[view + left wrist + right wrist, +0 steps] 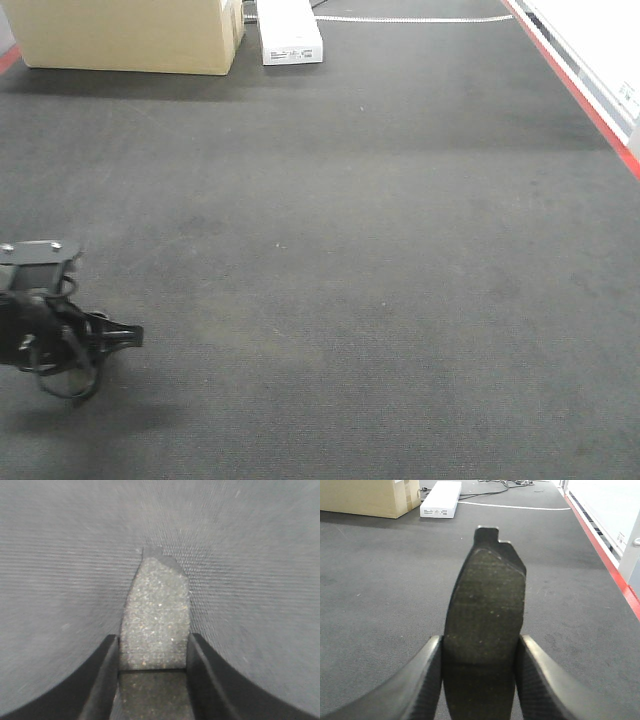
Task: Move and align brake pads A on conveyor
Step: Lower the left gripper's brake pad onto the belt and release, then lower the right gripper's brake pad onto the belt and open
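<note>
Two brake pads A show, one in each gripper. In the left wrist view my left gripper [152, 642] is shut on a speckled grey pad [156, 605] with a thin groove across it, pointing down close to the conveyor [60, 580]; I cannot tell if it touches. In the front view the left gripper [78, 368] hangs low at the belt's [380, 250] near left. My right gripper [481, 640] is shut on a dark pad [487, 590] with a notched backing plate, held above the belt [385, 580]. The right gripper is out of the front view. Other pads are not in view.
A cardboard box [130, 35] and a white flat box [290, 35] stand at the belt's far left end. A red edge strip [580, 95] with a white rail beyond it runs along the right side. A white cord [410, 19] lies across the far end.
</note>
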Tool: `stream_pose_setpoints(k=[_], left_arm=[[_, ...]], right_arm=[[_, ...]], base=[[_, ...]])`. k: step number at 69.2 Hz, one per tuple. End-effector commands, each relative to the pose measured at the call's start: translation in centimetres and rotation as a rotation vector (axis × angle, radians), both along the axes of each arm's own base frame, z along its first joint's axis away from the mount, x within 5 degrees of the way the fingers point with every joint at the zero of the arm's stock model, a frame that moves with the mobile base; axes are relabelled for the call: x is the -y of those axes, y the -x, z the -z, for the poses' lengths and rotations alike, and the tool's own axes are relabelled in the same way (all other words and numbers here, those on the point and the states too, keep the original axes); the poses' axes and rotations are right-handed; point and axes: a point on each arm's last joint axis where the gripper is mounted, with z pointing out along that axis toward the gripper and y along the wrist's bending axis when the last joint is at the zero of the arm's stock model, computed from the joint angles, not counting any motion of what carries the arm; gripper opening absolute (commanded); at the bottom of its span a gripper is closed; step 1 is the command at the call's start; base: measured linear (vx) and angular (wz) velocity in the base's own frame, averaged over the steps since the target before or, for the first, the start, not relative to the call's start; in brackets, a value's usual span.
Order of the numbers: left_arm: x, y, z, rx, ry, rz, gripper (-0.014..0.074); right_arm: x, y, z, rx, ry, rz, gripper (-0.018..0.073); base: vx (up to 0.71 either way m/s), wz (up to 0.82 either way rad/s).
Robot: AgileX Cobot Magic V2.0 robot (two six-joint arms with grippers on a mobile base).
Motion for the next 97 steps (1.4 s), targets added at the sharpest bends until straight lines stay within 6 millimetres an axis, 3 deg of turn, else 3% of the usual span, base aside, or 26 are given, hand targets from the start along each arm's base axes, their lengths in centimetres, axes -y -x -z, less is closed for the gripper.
stream_pose_setpoints(k=[1,10,24,36,45,53,67,79,97], left_arm=[[0.6,-1.6,-0.9,0.075,0.028,0.007,0.0224],[0.8,-2.5,-0.7,0.066,0.024,0.007,0.0341],[0.9,-3.1,-2.2,0.097,0.018,0.01,0.0532],[0.6,-2.3,-4.6,0.151,0.016,0.019,0.0559],[0.1,-0.6,-8.0,0.234,0.023,0.013,0.0559],[-0.6,2.2,-11.0,0.342,0.024,0.036,0.0559],[-2.0,8.6,-13.6,0.519,0.055,0.038,0.0559],[-3.3,14.3,-13.9,0.678,0.087,0.034,0.0559],[-4.8,19.8,-12.8,0.792,0.067,0.041,0.0559]], right_arm=[[0.1,-0.1,-1.8,0.114,-0.007,0.011,-0.0008],[0.1,-0.1,-1.8,0.114,-0.007,0.011,-0.0008],[0.1,-0.1,-1.8,0.114,-0.007,0.011,-0.0008],[0.1,-0.1,-1.8,0.115,-0.007,0.011,-0.0008],[0.1,-0.1,-1.8,0.115,-0.007,0.011,-0.0008],[0.1,-0.1,-1.8,0.115,-0.007,0.011,-0.0008],[0.1,-0.1,-1.8,0.115,-0.007,0.011,-0.0008],[0.1,-0.1,-1.8,0.115,-0.007,0.011,-0.0008],[0.1,-0.1,-1.8,0.114,-0.007,0.011,-0.0008]], base=[[0.0,0.0],[0.0,0.0],[0.0,0.0],[0.0,0.0],[0.0,0.0],[0.0,0.0],[0.0,0.0],[0.0,0.0],[0.0,0.0]])
